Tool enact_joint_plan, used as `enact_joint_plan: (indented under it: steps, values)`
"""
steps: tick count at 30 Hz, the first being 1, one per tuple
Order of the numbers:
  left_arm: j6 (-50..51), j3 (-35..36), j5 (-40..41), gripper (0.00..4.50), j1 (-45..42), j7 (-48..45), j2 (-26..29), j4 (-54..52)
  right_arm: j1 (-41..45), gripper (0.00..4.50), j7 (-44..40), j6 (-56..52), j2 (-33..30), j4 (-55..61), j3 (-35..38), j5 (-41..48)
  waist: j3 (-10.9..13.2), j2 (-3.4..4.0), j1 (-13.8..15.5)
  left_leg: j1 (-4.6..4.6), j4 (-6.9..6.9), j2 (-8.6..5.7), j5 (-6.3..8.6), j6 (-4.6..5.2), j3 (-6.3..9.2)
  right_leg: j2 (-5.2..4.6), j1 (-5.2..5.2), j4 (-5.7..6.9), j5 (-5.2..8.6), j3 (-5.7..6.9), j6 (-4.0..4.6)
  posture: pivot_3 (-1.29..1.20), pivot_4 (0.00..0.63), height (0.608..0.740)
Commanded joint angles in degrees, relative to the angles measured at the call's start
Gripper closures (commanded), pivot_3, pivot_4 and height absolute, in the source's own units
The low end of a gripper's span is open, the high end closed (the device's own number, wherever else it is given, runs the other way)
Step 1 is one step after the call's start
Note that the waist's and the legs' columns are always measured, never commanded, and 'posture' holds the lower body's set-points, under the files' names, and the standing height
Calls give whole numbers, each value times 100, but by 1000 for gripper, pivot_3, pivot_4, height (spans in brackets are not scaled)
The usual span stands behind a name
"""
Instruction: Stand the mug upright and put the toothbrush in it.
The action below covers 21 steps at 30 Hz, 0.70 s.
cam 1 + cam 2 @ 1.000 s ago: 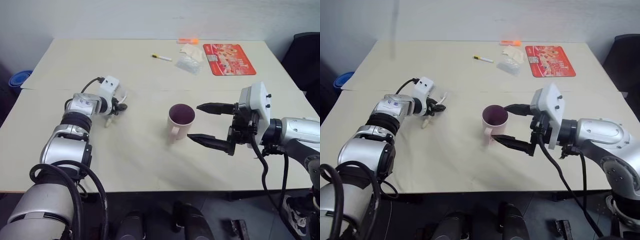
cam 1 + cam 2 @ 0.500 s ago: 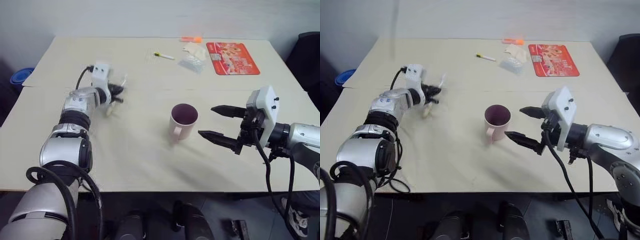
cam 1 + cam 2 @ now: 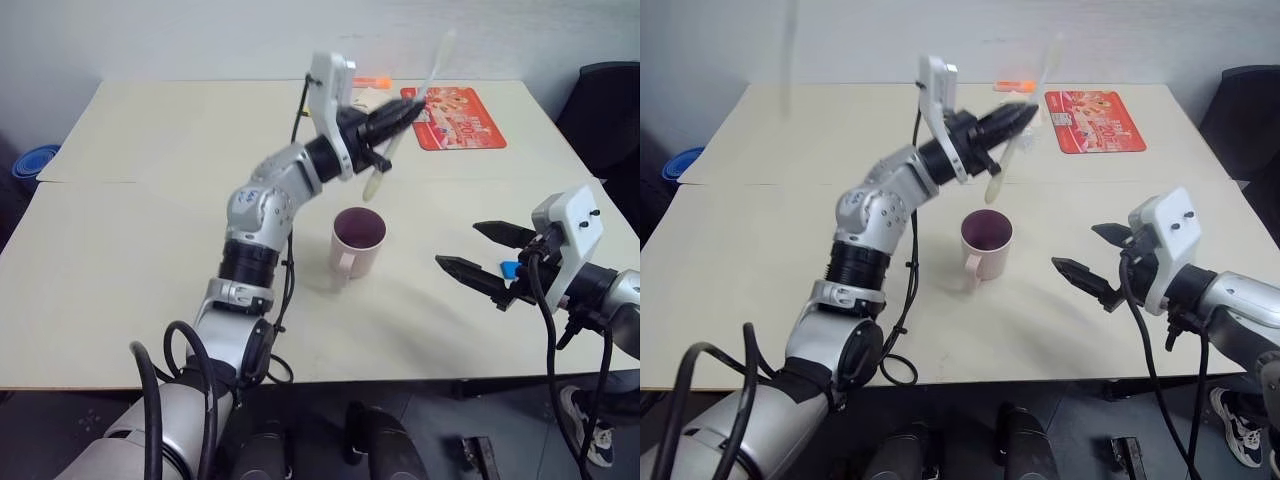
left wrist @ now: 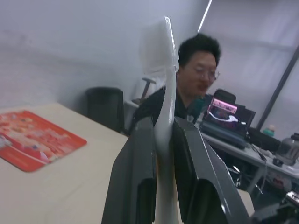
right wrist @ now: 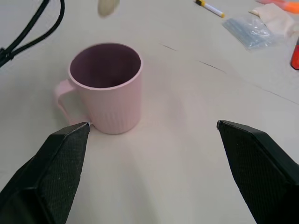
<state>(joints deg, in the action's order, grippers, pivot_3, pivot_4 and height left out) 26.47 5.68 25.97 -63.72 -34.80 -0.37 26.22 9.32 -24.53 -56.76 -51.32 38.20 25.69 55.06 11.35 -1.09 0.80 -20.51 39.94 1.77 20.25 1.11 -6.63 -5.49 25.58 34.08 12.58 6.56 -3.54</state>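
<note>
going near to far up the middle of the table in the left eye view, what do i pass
mug → toothbrush held in the left tool above the table → red mat at the far edge

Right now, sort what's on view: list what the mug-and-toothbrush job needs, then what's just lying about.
Job:
- mug, upright on the table
- toothbrush, clamped in the left gripper above the mug

Lying about:
- marker
- clear plastic bag
- red mat
- orange item
</note>
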Motion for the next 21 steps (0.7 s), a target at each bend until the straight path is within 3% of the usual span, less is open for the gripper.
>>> enact_joint_plan:
  steps: [1, 11, 13, 21]
  values:
    - [-36, -93, -52, 4295, 145, 31, 93, -502, -39, 0, 231, -33, -13, 253, 293, 142, 0, 0, 3, 0, -2, 1, 0, -1, 0, 1, 1, 0, 0, -8, 0, 0, 150, 740]
    - [170, -299, 108, 4295, 1077, -16, 35, -1311, 83, 0, 551, -43, 46, 174, 173, 249, 0, 1, 82, -20, 12, -8, 12, 24, 0, -6, 0, -6, -15, -8, -25, 0, 150, 740]
    - [128, -264, 144, 3507, 1233, 29, 17, -1443, 156, 0, 544, -39, 24, 114, 127, 273, 0, 1, 75, -21, 14, -9, 14, 30, -4, -7, 0, -11, -20, -7, -31, 0, 150, 740]
    - [45, -210, 239, 1305, 1652, 156, -8, -1871, 410, 0, 399, -36, -64, -121, -63, 275, -1, 1, 74, -22, 13, -9, 16, 33, -4, -7, 1, -14, -20, -18, -31, 0, 150, 740]
